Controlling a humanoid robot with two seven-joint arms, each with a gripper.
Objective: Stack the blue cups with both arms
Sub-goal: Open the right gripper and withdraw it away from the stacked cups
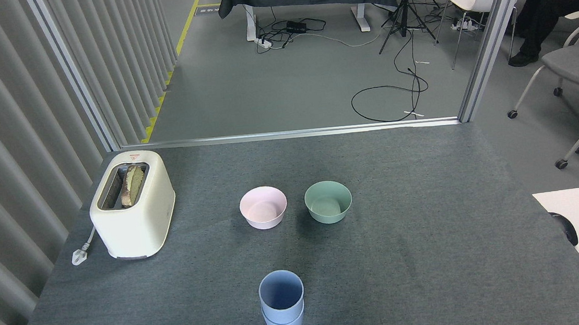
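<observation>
Neither tool shows, so grip unknown; blue cups (282, 309) apparently nested, pink bowl (263, 207) beyond.

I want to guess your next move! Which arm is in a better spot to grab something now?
Neither: no left or right arm shows in the head view. The blue cups already sit nested, one inside the other, near the table's front edge, so no stacking looks left.

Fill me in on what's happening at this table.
Nothing is being handled at this moment: neither arm is in the head view. The two blue cups stand nested, one inside the other, upright near the front of the grey table. Behind them sit a pink bowl and a green bowl, with a toaster off to the left.
</observation>
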